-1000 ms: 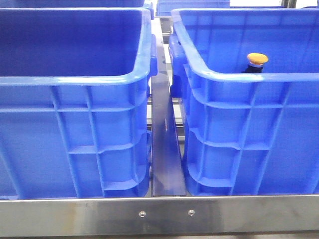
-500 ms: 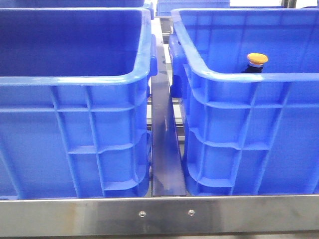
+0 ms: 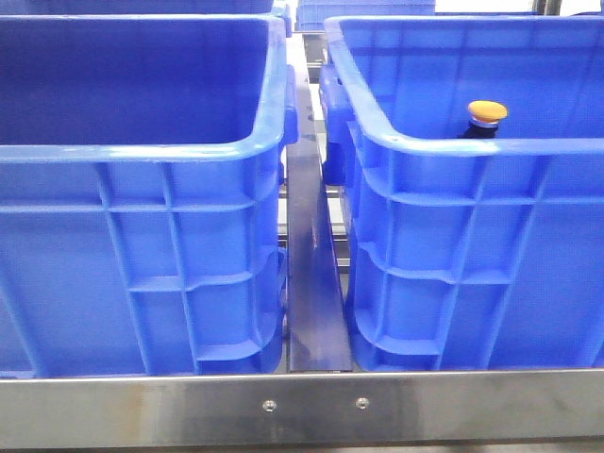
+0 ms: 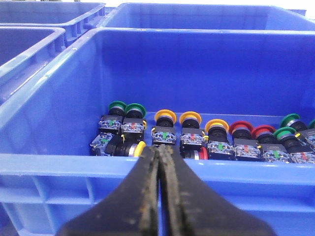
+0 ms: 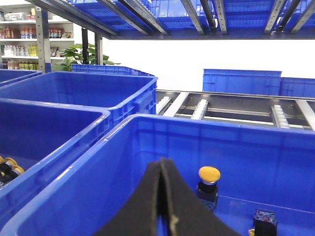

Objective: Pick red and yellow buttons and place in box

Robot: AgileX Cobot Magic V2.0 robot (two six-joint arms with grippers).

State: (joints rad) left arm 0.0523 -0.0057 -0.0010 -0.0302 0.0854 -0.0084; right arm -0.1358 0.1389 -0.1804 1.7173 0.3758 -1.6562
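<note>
Left wrist view shows my left claw (image 4: 160, 162) pressed closed on nothing, poised at the near rim of a blue crate (image 4: 49, 118) whose floor holds a row of green, yellow (image 4: 165, 116) and red buttons (image 4: 241, 127). My right claw (image 5: 165, 184) is likewise closed and empty, above the box (image 5: 275, 147), where one yellow-capped button (image 5: 209, 174) stands upright; a dark block beside it may be another switch body. From the front, that yellow cap (image 3: 488, 110) peeks over the right-hand box's rim.
</note>
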